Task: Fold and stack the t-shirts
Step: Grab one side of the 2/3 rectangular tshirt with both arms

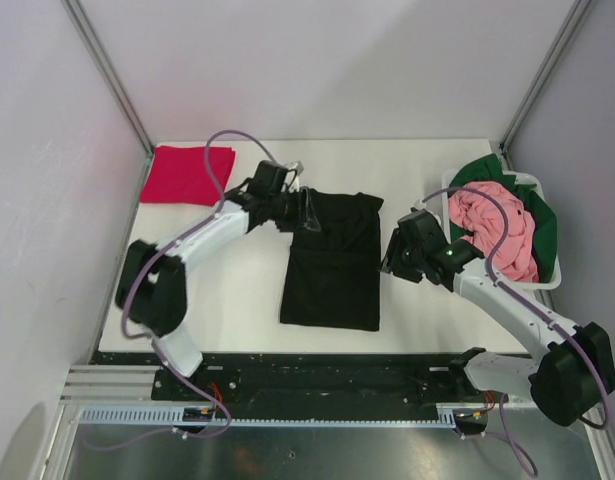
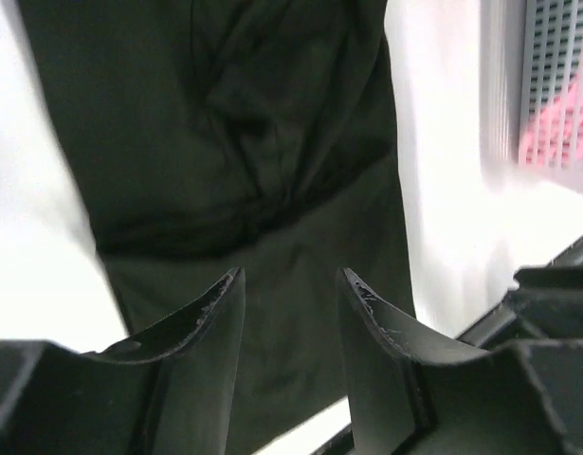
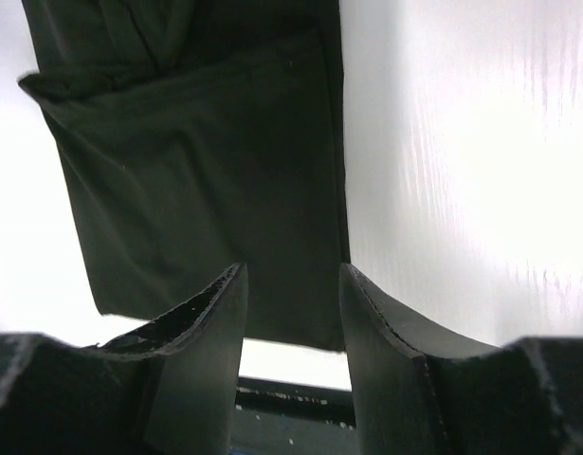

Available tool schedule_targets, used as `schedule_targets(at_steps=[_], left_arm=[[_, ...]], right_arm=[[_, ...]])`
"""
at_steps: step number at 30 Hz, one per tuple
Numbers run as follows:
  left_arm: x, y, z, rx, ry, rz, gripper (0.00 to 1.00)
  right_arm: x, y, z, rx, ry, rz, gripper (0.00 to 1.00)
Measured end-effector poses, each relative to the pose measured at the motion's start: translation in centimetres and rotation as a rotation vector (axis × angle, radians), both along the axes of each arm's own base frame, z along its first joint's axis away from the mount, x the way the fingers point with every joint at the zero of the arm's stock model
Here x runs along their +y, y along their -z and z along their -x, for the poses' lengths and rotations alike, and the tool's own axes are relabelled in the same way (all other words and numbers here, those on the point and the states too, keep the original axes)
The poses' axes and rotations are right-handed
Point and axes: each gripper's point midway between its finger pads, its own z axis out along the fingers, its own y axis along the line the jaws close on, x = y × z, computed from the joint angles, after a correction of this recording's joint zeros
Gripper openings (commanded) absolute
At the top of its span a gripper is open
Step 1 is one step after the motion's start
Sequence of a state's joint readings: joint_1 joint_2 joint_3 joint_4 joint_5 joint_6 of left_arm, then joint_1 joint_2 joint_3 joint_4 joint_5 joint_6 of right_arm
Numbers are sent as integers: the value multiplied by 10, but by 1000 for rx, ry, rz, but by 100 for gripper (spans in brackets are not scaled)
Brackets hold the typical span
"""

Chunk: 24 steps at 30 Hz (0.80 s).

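A black t-shirt (image 1: 332, 260) lies in the middle of the table, folded into a long strip with its top end bunched. My left gripper (image 1: 309, 210) hovers at that top left corner, open, with only cloth below its fingers (image 2: 291, 275). In the left wrist view the black t-shirt (image 2: 244, 142) fills the middle of the frame. My right gripper (image 1: 392, 258) stands open just off the shirt's right edge. In the right wrist view the black t-shirt (image 3: 196, 171) lies beyond the empty right gripper (image 3: 291, 268). A crimson red t-shirt (image 1: 185, 174) lies folded at the back left.
A white plastic basket (image 1: 550, 284) at the right edge holds a crumpled pink t-shirt (image 1: 497, 225) and a dark green t-shirt (image 1: 544, 225). The basket's grid wall (image 2: 556, 85) shows in the left wrist view. Grey walls close in the table on both sides.
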<state>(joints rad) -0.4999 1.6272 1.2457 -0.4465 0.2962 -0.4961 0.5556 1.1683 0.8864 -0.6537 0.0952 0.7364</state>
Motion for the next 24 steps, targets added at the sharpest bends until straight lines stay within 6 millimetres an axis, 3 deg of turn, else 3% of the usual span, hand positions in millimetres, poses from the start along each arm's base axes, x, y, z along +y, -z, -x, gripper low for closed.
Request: schedule_targets(at_steps=[4, 9, 15, 24], left_arm=[[-29, 15, -45, 2, 9, 22, 48], [-50, 45, -77, 39, -6, 27, 48], [-59, 71, -93, 82, -29, 20, 47], [-53, 77, -99, 90, -102, -6, 48]], right_arm=[[-2, 3, -18, -12, 29, -23, 47], [-1, 12, -31, -2, 37, -38, 46], [0, 12, -37, -10, 32, -51, 46], [-3, 11, -40, -16, 38, -54, 45]])
